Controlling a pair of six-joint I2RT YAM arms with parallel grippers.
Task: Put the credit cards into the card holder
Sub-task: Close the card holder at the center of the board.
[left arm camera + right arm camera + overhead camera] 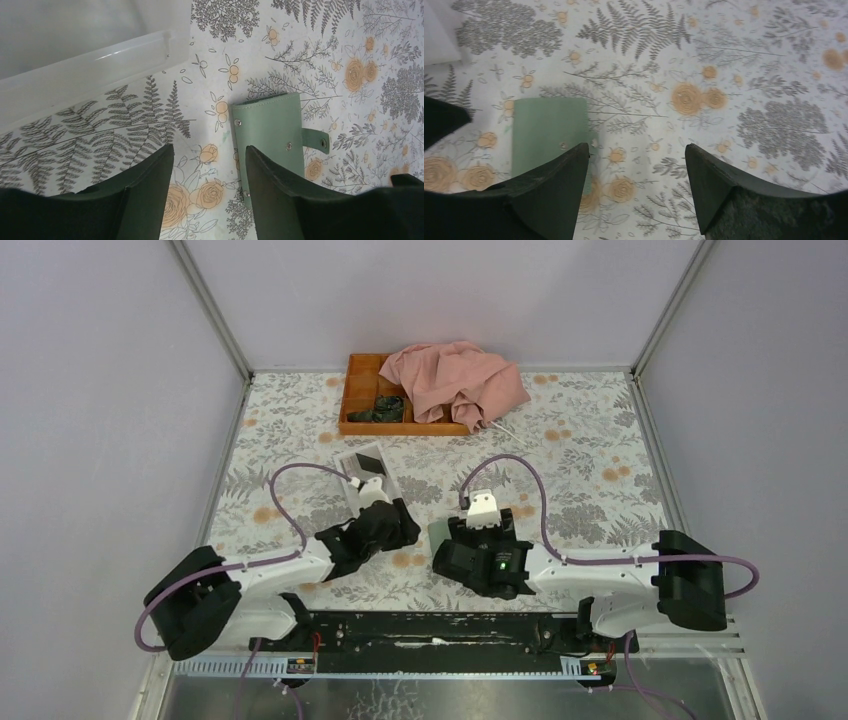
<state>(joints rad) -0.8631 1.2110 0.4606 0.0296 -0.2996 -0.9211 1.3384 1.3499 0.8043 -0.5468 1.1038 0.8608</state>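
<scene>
The card holder (pixel 267 131) lies shut and flat on the flowered table, a dull grey-green case with metal studs and a snap strap (pixel 317 140) on one side. In the top view the card holder (pixel 438 533) shows as a small green patch between the two grippers. My left gripper (pixel 210 151) hangs open just left of it, its right finger (pixel 280 195) over the case's near edge. My right gripper (pixel 636 147) is open wide, the card holder (pixel 549 127) partly behind its left finger (pixel 554 190). Bare table lies between both pairs of jaws. No credit cards are in view.
A white open-topped box (pixel 365 475) stands behind the left gripper; its rim (pixel 80 75) fills the left wrist view's upper left. An orange wooden tray (pixel 372 400) sits at the back, with a pink cloth (pixel 455 380) heaped over its right part.
</scene>
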